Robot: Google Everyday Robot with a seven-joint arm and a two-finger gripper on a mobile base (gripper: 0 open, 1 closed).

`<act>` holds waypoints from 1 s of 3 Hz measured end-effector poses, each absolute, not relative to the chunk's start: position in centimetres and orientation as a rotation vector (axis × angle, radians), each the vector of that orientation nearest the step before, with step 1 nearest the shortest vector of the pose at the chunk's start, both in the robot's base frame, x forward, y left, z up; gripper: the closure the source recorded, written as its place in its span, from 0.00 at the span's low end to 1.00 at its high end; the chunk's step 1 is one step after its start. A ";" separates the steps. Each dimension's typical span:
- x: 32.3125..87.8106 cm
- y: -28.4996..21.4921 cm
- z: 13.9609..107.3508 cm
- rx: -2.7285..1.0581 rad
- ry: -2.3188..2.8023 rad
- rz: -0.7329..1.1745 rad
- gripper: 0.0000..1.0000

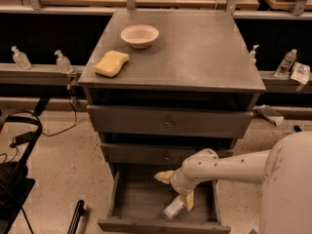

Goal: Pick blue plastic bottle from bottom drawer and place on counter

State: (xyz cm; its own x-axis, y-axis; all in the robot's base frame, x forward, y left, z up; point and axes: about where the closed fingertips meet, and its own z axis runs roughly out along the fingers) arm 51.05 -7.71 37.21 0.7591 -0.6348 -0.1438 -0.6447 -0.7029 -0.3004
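The blue plastic bottle [173, 209] lies on its side on the floor of the open bottom drawer [139, 200], near the front. My gripper [176, 189] is down inside the drawer, just above and behind the bottle. Its pale yellow fingers [164, 176] are spread open; the lower one rests beside the bottle without closing on it. The white arm [229, 167] reaches in from the right. The grey counter [200, 48] is the cabinet's top.
A pale bowl [140, 35] and a yellow sponge [111, 63] sit on the counter's left part. Two knobbed drawers [168, 123] above are shut. Pump bottles [62, 61] stand on the left ledge, a small water bottle [286, 62] on the right. Black equipment [14, 189] stands at the left.
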 end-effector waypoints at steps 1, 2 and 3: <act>52.4 -9.9 33.3 -2.655 0.919 0.061 0.00; 55.3 -12.8 27.7 -2.752 0.807 -0.016 0.00; 56.8 -14.0 23.4 -2.833 0.730 -0.047 0.00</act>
